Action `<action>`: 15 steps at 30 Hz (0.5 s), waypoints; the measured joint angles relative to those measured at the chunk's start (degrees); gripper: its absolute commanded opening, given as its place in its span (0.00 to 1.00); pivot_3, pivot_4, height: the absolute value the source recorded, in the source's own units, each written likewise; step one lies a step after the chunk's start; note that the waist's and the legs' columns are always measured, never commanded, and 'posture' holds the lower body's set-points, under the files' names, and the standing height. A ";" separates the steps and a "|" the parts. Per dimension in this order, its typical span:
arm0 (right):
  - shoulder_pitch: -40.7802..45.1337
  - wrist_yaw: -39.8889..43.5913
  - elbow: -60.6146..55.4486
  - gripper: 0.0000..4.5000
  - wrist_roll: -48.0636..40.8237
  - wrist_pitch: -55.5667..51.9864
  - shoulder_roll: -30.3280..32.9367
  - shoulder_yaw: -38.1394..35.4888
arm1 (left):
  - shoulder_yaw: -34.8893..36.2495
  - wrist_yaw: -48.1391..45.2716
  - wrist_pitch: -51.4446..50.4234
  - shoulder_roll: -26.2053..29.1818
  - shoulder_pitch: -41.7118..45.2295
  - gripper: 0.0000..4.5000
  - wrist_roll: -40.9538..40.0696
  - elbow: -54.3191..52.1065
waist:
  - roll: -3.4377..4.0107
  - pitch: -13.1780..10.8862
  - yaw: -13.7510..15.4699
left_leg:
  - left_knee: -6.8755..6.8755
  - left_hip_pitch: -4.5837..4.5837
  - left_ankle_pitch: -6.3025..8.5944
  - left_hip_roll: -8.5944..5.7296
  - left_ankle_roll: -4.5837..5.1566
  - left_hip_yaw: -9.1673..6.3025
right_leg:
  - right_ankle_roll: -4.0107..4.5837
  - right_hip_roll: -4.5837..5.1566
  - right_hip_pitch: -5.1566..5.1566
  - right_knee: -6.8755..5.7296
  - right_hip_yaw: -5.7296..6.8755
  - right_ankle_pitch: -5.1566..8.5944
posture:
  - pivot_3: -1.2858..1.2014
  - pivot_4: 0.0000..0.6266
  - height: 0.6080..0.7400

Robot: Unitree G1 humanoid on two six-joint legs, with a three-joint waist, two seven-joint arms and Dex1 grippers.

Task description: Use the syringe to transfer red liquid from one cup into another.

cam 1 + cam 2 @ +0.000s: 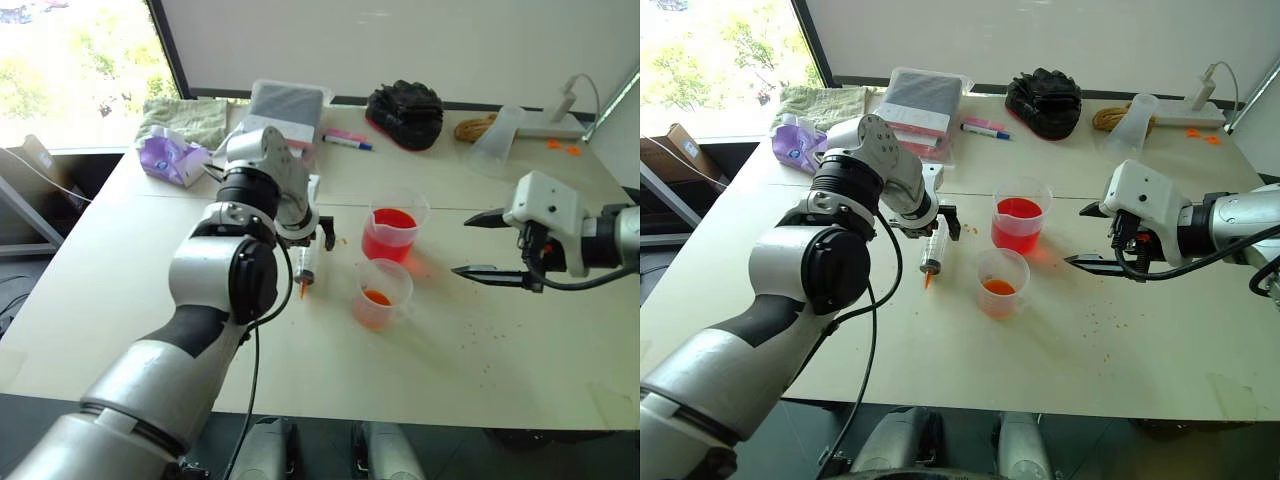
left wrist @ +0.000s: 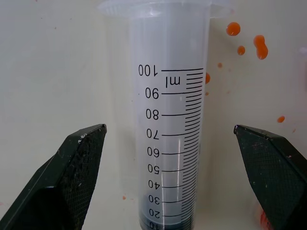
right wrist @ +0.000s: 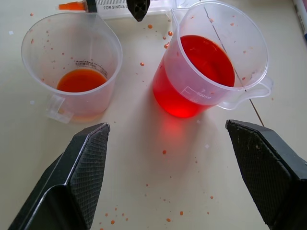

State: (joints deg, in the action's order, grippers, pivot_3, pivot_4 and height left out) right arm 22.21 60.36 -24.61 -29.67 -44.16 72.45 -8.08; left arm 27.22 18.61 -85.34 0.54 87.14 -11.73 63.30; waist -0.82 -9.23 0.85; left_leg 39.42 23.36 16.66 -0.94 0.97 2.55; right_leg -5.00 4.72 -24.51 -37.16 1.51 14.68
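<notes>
On the desk [image 1: 480, 380], left gripper [image 2: 175, 167] spread, straddling the lying syringe [image 2: 170, 120]; pick-up step. Next: close squarely on the barrel. Right gripper [image 1: 482, 244] spread, idle near the red cup [image 1: 392, 232].

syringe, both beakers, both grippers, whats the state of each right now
syringe: lying flat on the table, ungripped
deep red beaker: upright, roughly half full
paler beaker: upright, shallow orange liquid at bottom
left gripper: open, straddling the syringe barrel
right gripper: open, empty
</notes>
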 measured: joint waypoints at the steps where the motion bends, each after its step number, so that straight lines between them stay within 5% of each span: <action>1: 0.00 -0.08 -0.01 0.91 -0.01 -0.03 -0.03 0.00 | 0.62 0.81 0.57 -0.25 -0.23 1.00 0.00 0.23 | 0.00 0.00 0.00 | 0.00 0.00 0.00 0.00 0.00 0.00 | 0.00 0.00 0.00 0.00 0.00 0.00 | 0.52 0.24 1.00; 15: -1.43 -0.45 -0.01 0.91 0.10 0.31 -0.10 -0.02 | 7.49 11.46 7.00 -0.78 -1.46 1.00 -1.58 3.37 | 0.02 0.02 -0.05 | -0.15 -0.11 -0.06 -0.08 -0.11 0.00 | -0.01 0.06 0.00 -0.06 0.00 -0.01 | 0.52 0.24 1.00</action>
State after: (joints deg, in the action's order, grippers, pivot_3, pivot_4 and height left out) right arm 20.78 59.90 -24.62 -29.57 -43.85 72.34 -8.10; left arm 34.71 30.07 -78.34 -0.24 85.68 -13.31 66.67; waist -0.80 -9.21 0.80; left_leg 39.27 23.25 16.60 -1.02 0.86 2.55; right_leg -5.01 4.78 -24.50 -37.22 1.51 14.67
